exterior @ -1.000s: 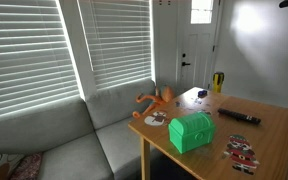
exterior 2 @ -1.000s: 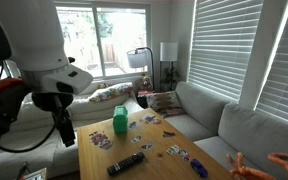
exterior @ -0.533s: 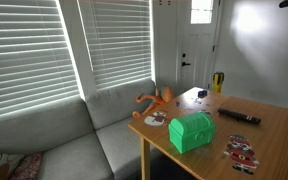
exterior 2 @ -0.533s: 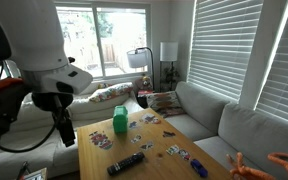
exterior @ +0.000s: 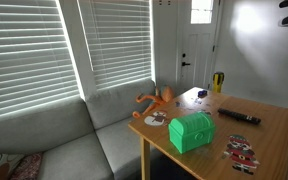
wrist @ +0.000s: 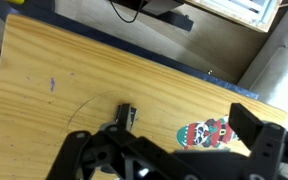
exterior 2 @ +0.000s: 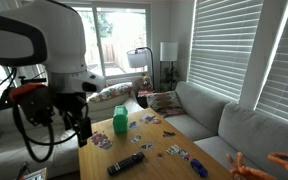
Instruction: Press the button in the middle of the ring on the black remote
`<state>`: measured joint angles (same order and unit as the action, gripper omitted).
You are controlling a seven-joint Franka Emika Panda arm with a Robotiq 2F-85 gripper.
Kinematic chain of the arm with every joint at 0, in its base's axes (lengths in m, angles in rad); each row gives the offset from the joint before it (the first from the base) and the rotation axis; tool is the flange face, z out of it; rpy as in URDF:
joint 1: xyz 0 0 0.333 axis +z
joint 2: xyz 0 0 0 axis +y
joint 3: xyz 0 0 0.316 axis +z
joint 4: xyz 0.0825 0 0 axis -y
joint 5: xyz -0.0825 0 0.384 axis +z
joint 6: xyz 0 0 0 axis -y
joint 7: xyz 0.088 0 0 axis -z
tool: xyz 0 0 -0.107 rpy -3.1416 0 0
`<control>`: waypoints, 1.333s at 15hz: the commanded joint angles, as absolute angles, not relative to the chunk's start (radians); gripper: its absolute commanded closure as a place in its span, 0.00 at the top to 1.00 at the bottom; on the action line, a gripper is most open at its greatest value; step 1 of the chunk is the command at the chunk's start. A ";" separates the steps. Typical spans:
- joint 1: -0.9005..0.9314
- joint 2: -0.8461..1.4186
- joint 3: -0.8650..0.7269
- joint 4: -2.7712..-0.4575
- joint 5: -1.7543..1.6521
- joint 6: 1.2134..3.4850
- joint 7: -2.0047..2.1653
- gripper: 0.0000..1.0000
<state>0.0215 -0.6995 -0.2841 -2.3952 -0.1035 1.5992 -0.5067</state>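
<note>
The black remote (exterior: 239,116) lies flat on the wooden table (exterior: 269,135), beyond the green chest (exterior: 191,131). In the exterior view from the other end, the remote (exterior 2: 125,163) lies near the table's front edge, with the chest (exterior 2: 121,120) further back. My gripper (exterior 2: 84,128) hangs above the table's left edge, up and to the left of the remote. In the wrist view the gripper (wrist: 189,120) is open and empty above bare wood and a red-white-black patterned piece (wrist: 209,133). The remote is partly hidden behind the gripper in the wrist view.
An orange toy (exterior: 156,99) lies at the table corner by the grey sofa (exterior: 74,140). More patterned flat pieces (exterior: 241,150) and small cards (exterior 2: 174,150) lie scattered on the table. Cables and a sofa edge (wrist: 274,60) show beyond the table.
The arm has moved only slightly and its gripper still hangs at about the same height, over the table's edge. Nothing on the table has moved.
</note>
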 commanded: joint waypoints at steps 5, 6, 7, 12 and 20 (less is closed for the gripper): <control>0.071 -0.499 -0.260 -2.362 -0.212 1.835 -0.798 1.00; 0.072 -0.487 -0.263 -2.368 -0.202 1.878 -0.845 1.00; 0.072 -0.474 -0.266 -2.373 -0.187 1.917 -0.892 1.00; 0.032 -0.457 -0.238 -2.380 -0.174 1.978 -0.914 1.00; 0.059 -0.412 -0.288 -2.367 -0.087 2.027 -1.050 1.00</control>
<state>0.0586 -0.4559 -0.2647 -2.3806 -0.1659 1.9875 -0.9409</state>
